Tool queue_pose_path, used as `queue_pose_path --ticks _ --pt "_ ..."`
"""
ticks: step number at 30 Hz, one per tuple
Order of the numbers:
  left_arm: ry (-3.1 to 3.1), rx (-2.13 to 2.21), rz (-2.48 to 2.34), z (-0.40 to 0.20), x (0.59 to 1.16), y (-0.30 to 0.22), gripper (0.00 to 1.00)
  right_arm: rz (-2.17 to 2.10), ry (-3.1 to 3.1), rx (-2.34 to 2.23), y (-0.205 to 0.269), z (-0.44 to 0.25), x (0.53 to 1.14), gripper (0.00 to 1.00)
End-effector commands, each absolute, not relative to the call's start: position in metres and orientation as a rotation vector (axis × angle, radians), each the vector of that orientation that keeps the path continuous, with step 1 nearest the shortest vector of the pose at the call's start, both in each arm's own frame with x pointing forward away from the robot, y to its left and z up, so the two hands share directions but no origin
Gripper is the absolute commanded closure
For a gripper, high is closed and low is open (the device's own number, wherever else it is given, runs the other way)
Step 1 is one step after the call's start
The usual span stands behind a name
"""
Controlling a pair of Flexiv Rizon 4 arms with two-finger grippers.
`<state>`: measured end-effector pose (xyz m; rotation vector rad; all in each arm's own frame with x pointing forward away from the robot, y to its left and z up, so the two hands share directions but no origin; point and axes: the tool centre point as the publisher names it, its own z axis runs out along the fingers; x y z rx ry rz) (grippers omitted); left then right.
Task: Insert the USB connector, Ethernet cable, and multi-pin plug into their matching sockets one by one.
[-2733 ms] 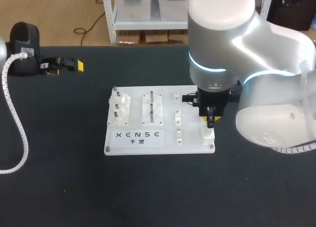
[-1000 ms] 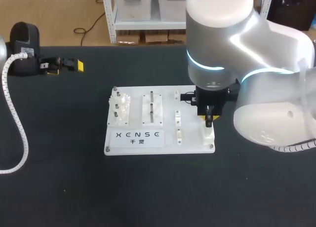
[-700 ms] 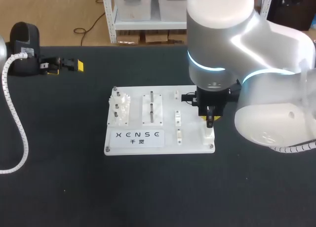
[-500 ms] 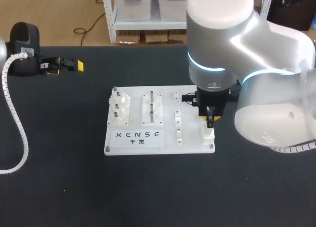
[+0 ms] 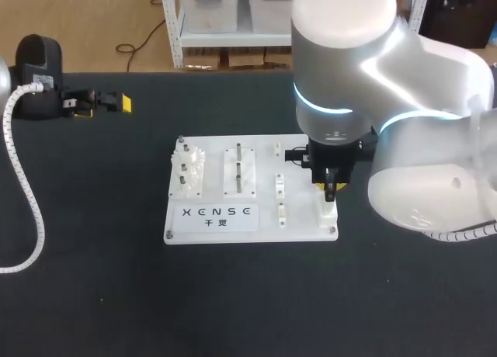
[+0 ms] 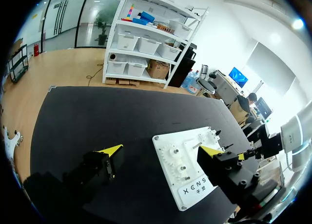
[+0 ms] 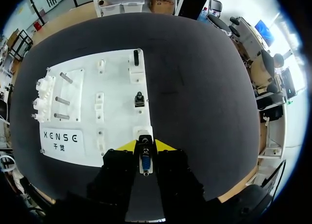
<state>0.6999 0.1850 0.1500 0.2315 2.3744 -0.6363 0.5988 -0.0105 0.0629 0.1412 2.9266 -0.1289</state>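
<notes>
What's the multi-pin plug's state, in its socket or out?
Apparently out: the right end effector holds the multi-pin plug just above the white socket; contact cannot be told.

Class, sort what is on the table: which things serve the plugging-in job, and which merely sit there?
Job in hand:
board
plug, held in the right gripper
socket under the plug
two dark connectors standing in other sockets

Lying about:
gears on the board
pegs on the board
left gripper, open, off the board
</notes>
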Motion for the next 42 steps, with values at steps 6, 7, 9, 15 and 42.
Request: queue_pose_path --ticks 6,7,9,15,42 --pt "2.374 0.232 -0.636 0.15 0.7 0.185 0.0 -0.129 2.924 0.14 -0.012 0.059 0.598 1.0" --pt "2.374 0.232 -0.636 0.15 0.7 0.185 0.0 -0.129 2.924 0.14 -0.012 0.059 0.598 1.0" --pt "2.374 0.232 -0.636 0.15 0.7 0.185 0.0 -0.13 2.925 0.141 -0.012 0.057 0.598 1.0" --pt "2.374 0.232 -0.636 0.15 0.7 0.185 0.0 -0.134 2.935 0.144 -0.012 0.053 0.597 1.0" --pt "2.374 0.232 -0.636 0.15 0.7 0.185 0.0 -0.147 2.993 0.21 -0.017 0.034 0.607 1.0"
